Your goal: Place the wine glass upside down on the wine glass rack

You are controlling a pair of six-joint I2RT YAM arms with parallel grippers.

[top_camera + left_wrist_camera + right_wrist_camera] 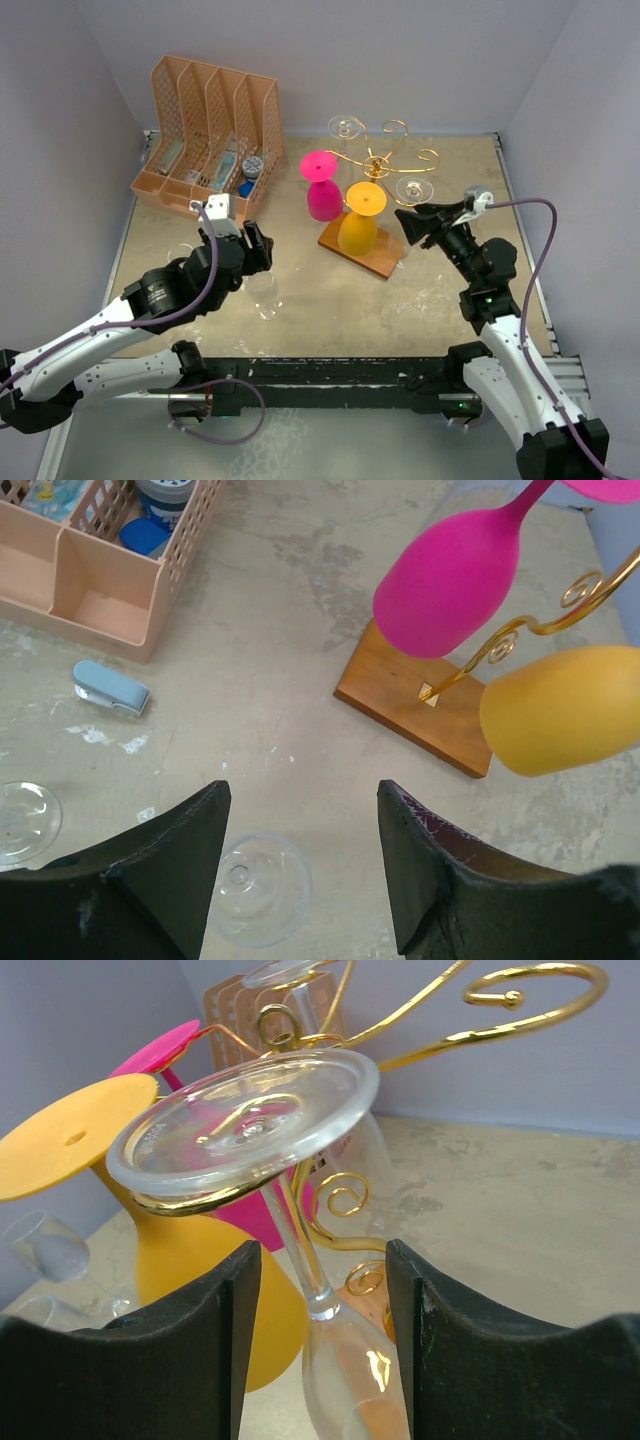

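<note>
A clear wine glass point(300, 1210) hangs upside down on the gold wine glass rack point(480, 1020). Its foot rests in a curled arm and its bowl hangs below. My right gripper point(322, 1290) is open around the stem, with a gap on each side. From above, this glass point(413, 190) sits at the rack's point(376, 162) right side, just beyond the right gripper point(407, 228). My left gripper point(262, 250) is open and empty above another clear glass point(255, 885) standing on the table. In the left wrist view, the left gripper point(300, 810) shows nothing between its fingers.
A pink glass point(322, 192) and a yellow glass point(359, 222) hang on the rack over its wooden base point(375, 262). A further clear glass point(347, 127) hangs at the back. The orange file organizer point(205, 135) stands at the back left. A small blue object point(110, 687) lies near it.
</note>
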